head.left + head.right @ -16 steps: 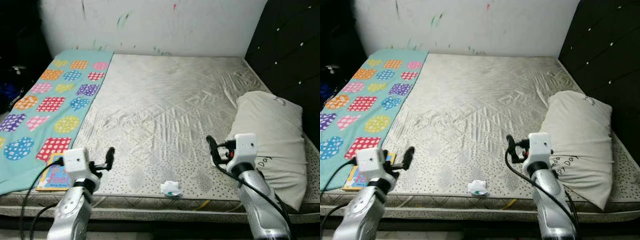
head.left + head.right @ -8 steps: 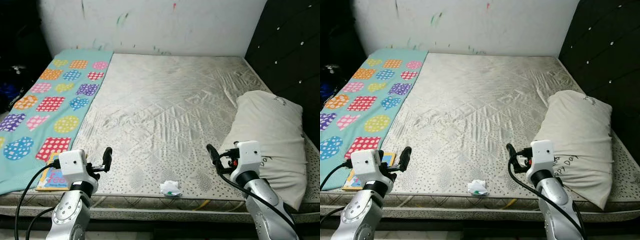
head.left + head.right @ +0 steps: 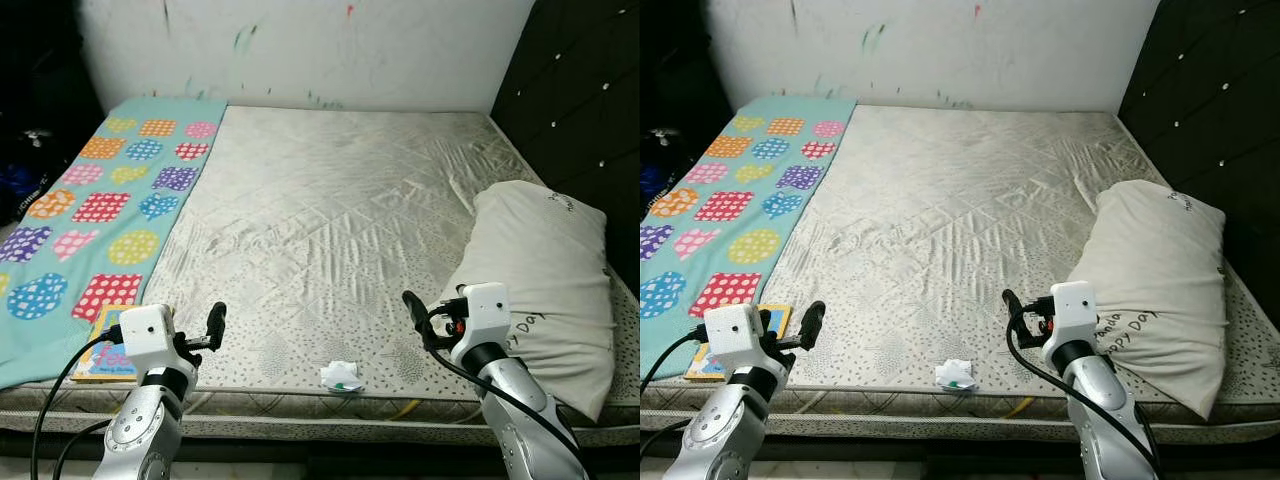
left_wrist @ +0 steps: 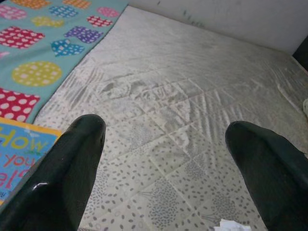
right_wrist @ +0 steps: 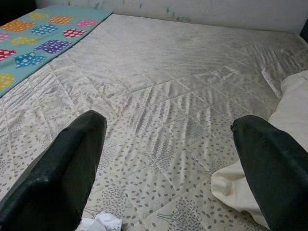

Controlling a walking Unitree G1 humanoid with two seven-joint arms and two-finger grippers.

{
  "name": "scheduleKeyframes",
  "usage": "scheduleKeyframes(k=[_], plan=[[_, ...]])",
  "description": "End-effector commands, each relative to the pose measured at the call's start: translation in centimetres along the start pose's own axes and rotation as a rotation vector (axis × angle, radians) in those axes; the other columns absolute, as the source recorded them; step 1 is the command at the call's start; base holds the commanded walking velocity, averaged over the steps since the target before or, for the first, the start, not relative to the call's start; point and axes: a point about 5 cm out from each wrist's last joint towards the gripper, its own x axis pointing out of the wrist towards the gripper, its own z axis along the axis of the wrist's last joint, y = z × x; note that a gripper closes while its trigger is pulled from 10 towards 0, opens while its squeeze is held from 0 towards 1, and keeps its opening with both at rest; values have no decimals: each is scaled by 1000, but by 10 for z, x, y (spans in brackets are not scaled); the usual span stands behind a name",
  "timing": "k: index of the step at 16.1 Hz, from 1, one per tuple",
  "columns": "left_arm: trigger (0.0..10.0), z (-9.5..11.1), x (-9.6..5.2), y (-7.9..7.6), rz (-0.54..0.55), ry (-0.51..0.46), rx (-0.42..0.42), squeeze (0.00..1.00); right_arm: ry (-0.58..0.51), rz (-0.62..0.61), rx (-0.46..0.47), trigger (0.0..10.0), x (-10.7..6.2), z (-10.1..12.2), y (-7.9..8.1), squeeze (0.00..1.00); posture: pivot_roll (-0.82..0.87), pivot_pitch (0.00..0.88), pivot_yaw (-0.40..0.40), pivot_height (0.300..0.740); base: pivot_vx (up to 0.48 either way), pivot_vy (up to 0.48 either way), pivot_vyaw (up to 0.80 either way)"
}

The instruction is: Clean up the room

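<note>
step: approach, nothing grasped | left hand (image 3: 213, 322) wide, right hand (image 3: 414, 311) wide, above mattress (image 3: 330, 210) edge | next: reach crumpled tissue (image 3: 343, 375)

A bare quilted silver-grey mattress (image 3: 330, 210) lies against a white wall (image 3: 330, 50) marked with small coloured scribbles. A black tufted padded headboard (image 3: 590, 110) runs along its right side.
</note>
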Motion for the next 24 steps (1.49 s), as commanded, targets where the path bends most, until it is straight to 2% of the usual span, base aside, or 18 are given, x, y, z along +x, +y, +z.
scheduleKeyframes(k=[1, 6, 9, 11, 20, 24], plan=[[10000, -2, 0, 2, 8, 18, 0, 0, -17, 6, -6, 10000, 2, 5, -1, 0, -56, 0, -31, 740, 0, 0, 0], [10000, -3, 1, 3, 10, 29, 8, 0, -8, 7, -8, 10000, 4, 3, 1, 0, -55, 0, -34, 740, 0, 0, 0], [10000, -2, 8, 6, 23, 16, 60, 0, 129, -21, -31, 10000, 9, -11, 1, 0, -57, 0, -35, 740, 0, 0, 0], [10000, -12, 12, 7, 29, 93, 70, 0, 189, 8, -64, 10000, 12, -19, 6, 0, -60, 0, -36, 740, 0, 0, 0], [10000, -18, 14, 7, 12, 121, 66, 0, 196, 26, -69, 10000, 12, -22, 8, 0, -57, 0, -34, 740, 0, 0, 0], [10000, -18, 14, 7, 13, 119, 65, 0, 189, 28, -69, 10000, 12, -21, 8, 0, -57, 0, -36, 715, 0, 0, 0]])
